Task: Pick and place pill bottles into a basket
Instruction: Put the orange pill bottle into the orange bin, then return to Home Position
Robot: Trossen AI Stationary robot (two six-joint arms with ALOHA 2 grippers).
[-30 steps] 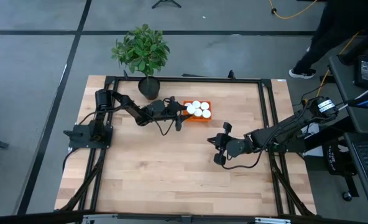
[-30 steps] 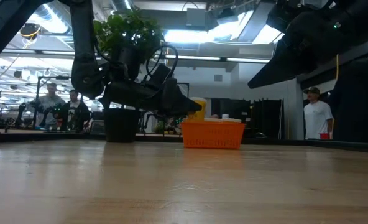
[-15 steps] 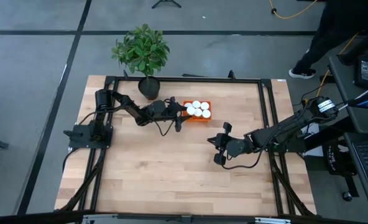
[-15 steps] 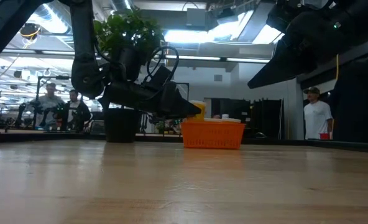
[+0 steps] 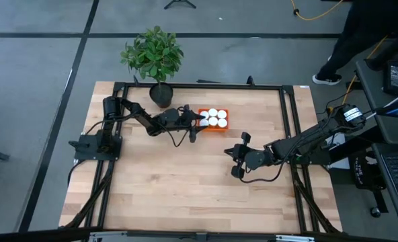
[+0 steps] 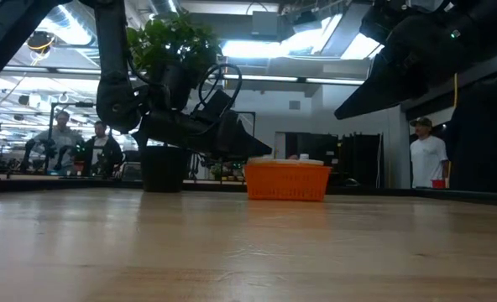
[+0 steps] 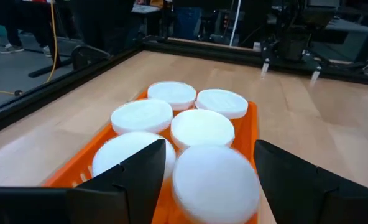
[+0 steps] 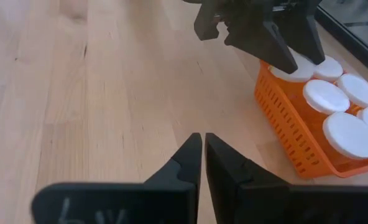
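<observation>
The orange basket (image 5: 213,130) stands on the table at the far middle, and it also shows in the low view (image 6: 287,183). Six white-capped pill bottles (image 5: 213,118) stand upright in it. My left gripper (image 5: 196,124) is open just over the basket's left end. In the left wrist view its fingers (image 7: 140,177) stand either side of the nearest bottle's cap (image 7: 215,180), which sits in the basket (image 7: 253,118). My right gripper (image 5: 236,161) is shut and empty, low over the table to the right of centre, nearer than the basket (image 8: 283,124).
A potted plant (image 5: 161,94) stands at the table's far edge, left of the basket. A dark frame (image 5: 283,87) runs round the table. People (image 6: 72,143) stand in the room beyond. Bare wood lies toward the near edge (image 5: 185,195).
The bottle that showed at my left gripper's tips in the low view has gone down into the basket's near left corner, where a sixth cap now shows. My left gripper has let go of it and stays at the basket's left end.
</observation>
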